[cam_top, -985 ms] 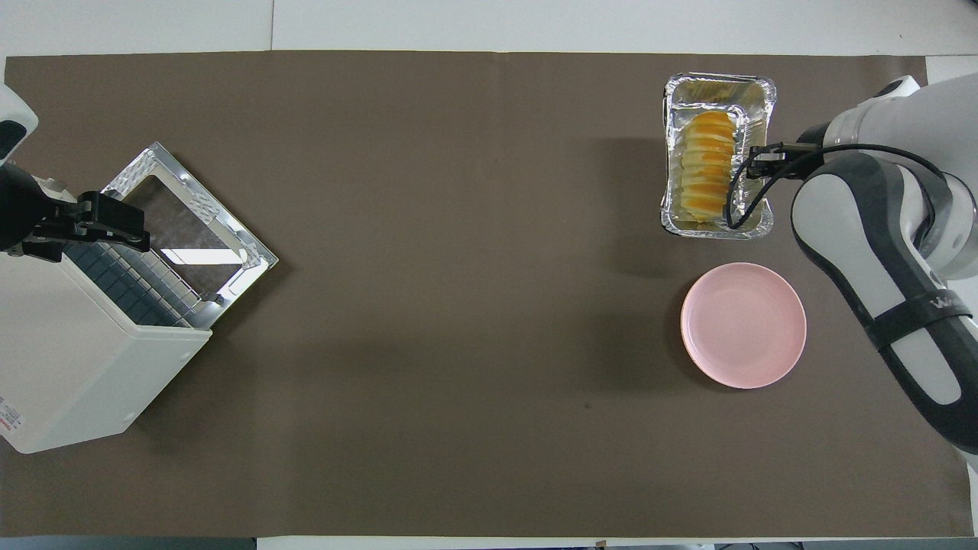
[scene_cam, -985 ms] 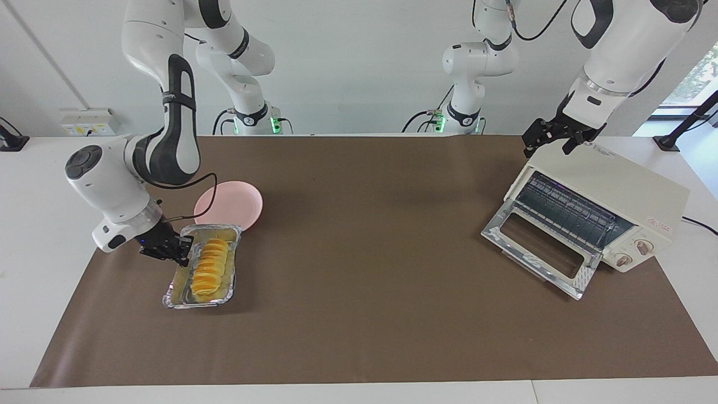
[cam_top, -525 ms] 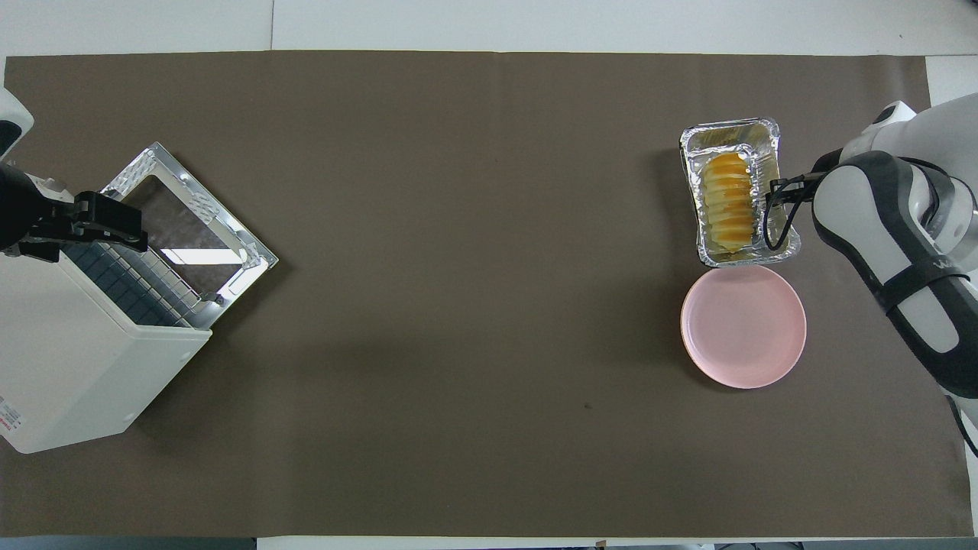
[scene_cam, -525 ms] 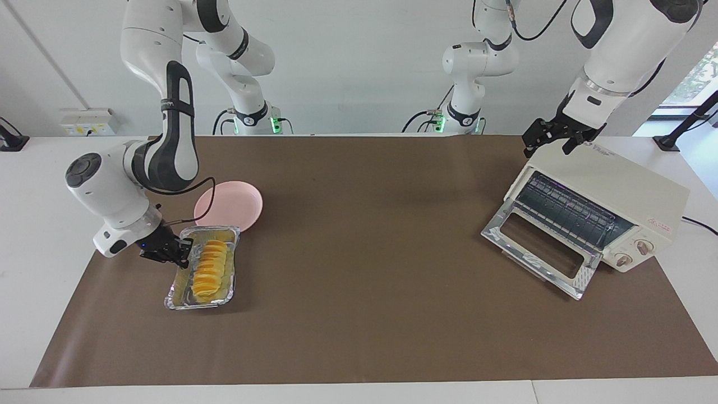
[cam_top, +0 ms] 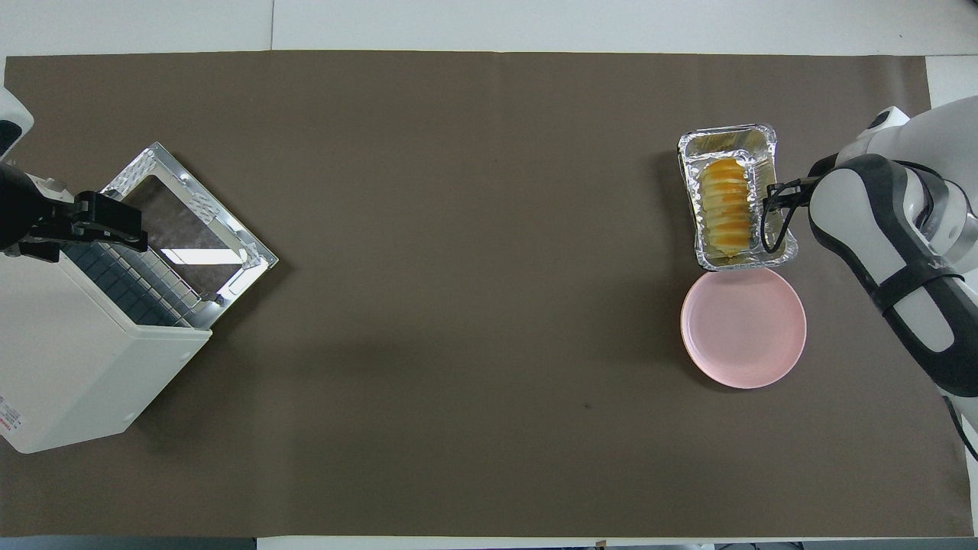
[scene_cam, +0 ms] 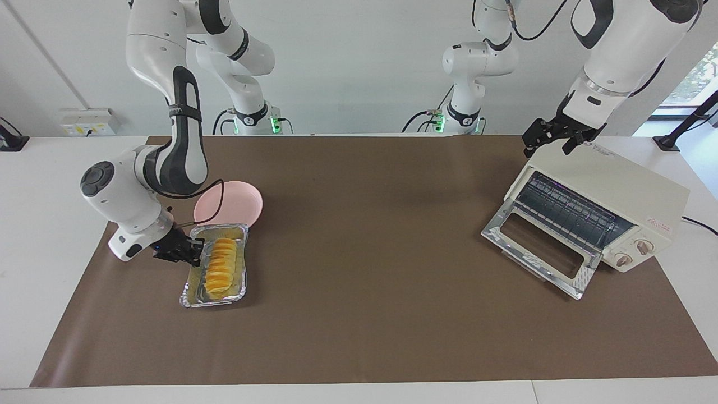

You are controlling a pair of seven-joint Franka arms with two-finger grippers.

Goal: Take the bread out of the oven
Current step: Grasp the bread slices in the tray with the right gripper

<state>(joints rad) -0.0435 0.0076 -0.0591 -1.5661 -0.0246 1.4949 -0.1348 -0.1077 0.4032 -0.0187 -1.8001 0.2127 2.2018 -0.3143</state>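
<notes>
Covering white table (scene_cam: 33, 185): brown mat (scene_cam: 359, 235); right jaws clamped on foil tray (scene_cam: 215, 272), left jaws apart.

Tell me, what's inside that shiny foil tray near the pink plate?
The foil tray holds the bread, a ridged golden loaf lying lengthwise. The right gripper is at the tray's long rim. The tray floor under the loaf is covered, so anything there cannot be seen.

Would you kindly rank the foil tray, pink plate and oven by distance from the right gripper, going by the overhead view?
From the right gripper:
1. Foil tray, at the gripper.
2. Pink plate, beside the tray, nearer the robots.
3. Oven, at the left arm's end.
</notes>
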